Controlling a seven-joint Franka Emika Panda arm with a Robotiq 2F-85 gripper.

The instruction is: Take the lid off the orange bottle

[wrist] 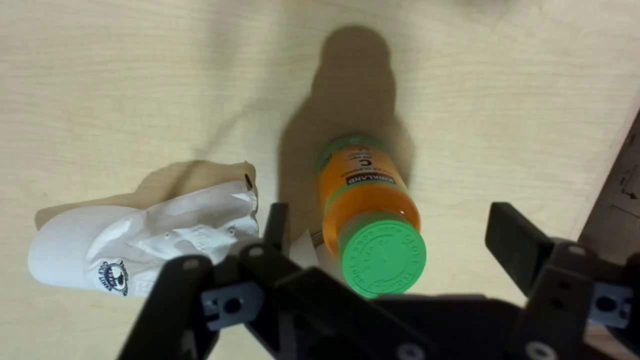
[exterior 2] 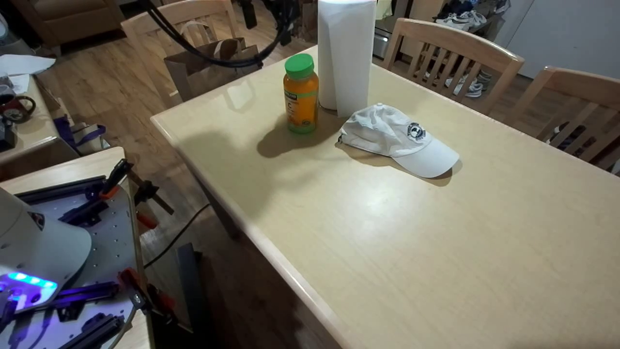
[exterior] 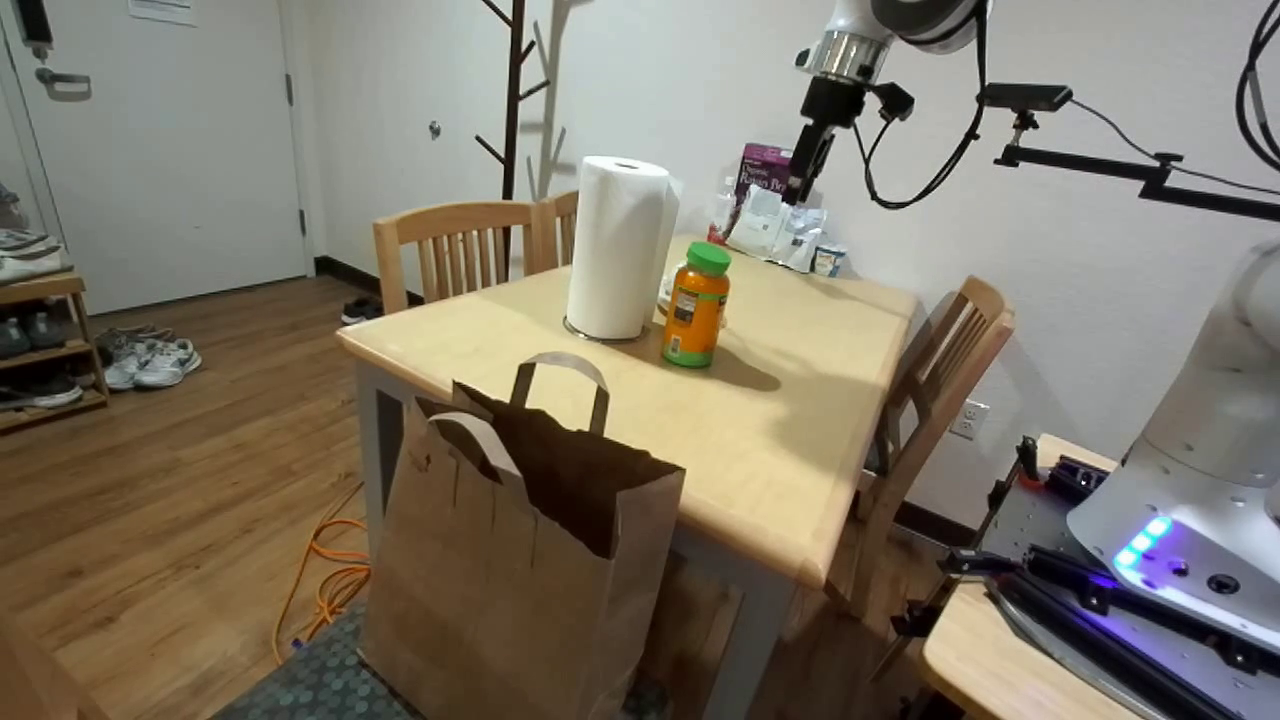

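In the wrist view the black gripper [wrist: 393, 236] has its 2 fingers [wrist: 517, 245] spread wide, a broad gap between them. In an exterior view it hangs below the silver wrist collar [exterior: 848, 57], pointing down at a slight tilt. The white arm [exterior: 857, 18] above passes beyond the top edge. In both exterior views the white base [exterior: 1190, 460] shows lights [exterior: 1141, 542] glowing blue.
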